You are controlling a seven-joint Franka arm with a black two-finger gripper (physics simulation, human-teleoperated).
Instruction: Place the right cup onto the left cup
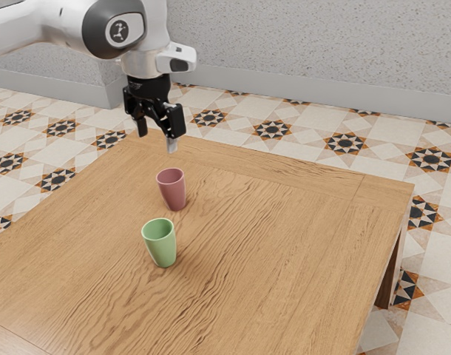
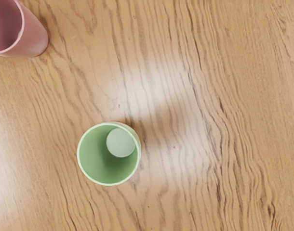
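Black and raised, the gripper (image 1: 157,140) hangs over the table's far left part in the exterior view, its two fingers apart and nothing between them. Lower than the gripper, a pink cup (image 1: 174,194) stands upright on the table. A green cup (image 1: 163,247) stands upright nearer the exterior view's lower edge, apart from the pink one. In the wrist view, the green cup (image 2: 98,159) shows its open mouth and pale inner bottom, and the pink cup (image 2: 35,36) is partly cut off by the picture's edge.
Both cups stand on a wooden table (image 1: 285,244) with bare wood around them. Beyond its edges lies a patterned tile floor (image 1: 307,133), with a speckled grey wall (image 1: 321,44) behind.
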